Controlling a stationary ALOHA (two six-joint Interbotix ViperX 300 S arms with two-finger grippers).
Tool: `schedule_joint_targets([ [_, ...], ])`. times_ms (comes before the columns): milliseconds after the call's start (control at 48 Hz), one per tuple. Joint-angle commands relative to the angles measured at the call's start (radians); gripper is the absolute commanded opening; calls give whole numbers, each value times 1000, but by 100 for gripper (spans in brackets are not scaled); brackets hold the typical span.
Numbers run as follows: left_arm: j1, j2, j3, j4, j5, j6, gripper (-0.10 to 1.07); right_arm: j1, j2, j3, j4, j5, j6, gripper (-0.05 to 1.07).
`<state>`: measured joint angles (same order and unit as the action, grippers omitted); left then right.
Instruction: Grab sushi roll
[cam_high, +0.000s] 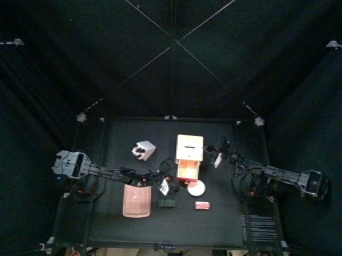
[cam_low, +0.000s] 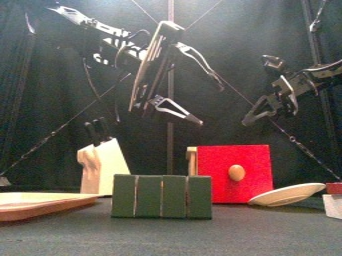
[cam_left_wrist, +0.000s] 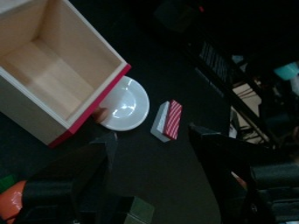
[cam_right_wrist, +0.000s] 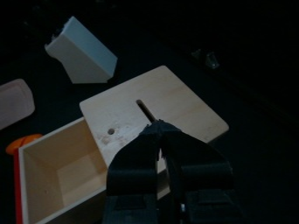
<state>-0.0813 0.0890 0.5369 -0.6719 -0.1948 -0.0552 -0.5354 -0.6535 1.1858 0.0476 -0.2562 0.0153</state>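
The sushi roll (cam_low: 162, 196) is a dark green block of several slices. It stands at the table's front, between a wooden tray and a white plate, and the top view shows it as a small dark block (cam_high: 167, 203). My left gripper (cam_low: 171, 110) hangs well above it with its jaws wide open and nothing between them. The left wrist view shows the same open gripper (cam_left_wrist: 152, 144) over the table. My right gripper (cam_low: 263, 110) is raised at the right, clear of the roll. In its wrist view the right gripper (cam_right_wrist: 149, 114) has its jaws together above a wooden box.
A wooden box with a red side (cam_low: 230, 172) stands behind the roll, and a white plate (cam_low: 285, 194) lies to the right. A wooden tray (cam_low: 40, 205) lies front left, with a cream block (cam_low: 100, 165) behind it. A small red-and-white striped piece (cam_left_wrist: 169, 120) lies beside the plate (cam_left_wrist: 125, 105).
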Motion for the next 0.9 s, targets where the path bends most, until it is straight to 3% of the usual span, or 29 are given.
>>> schedule_joint_targets([
  [0, 3, -26, -17, 63, 40, 3, 97, 2, -41, 6, 6, -6, 2, 2],
  [375, -14, -28, -17, 364, 204, 9, 97, -11, -94, 37, 3, -5, 2, 2],
  [604, -91, -12, -18, 534, 245, 8, 97, -12, -94, 37, 2, -5, 2, 2],
  [875, -141, 31, -20, 543, 250, 5, 97, -12, -94, 37, 0, -5, 2, 1],
])
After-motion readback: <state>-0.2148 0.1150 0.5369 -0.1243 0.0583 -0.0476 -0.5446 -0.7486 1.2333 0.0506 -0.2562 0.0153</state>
